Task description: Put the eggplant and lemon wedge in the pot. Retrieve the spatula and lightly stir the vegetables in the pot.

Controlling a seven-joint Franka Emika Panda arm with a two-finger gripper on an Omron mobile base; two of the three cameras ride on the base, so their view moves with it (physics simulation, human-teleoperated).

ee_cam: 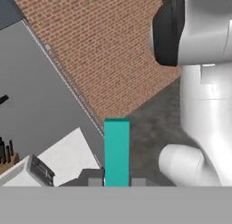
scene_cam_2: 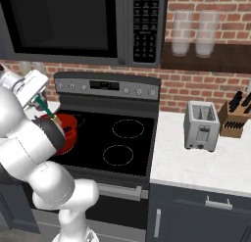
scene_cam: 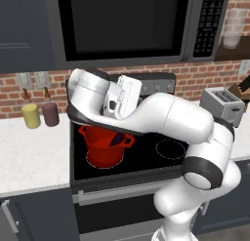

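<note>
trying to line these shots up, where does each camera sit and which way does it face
Left base view: behind the arm to its left, looking down at the pot on the stove; the arm crosses from lower right.
Right base view: behind to its right, same stove; the arm rises lower left.
Hand view: on the hand, tilted toward the brick wall; jaws shut on the spatula.
Shared: both base views show pot and toaster.
</note>
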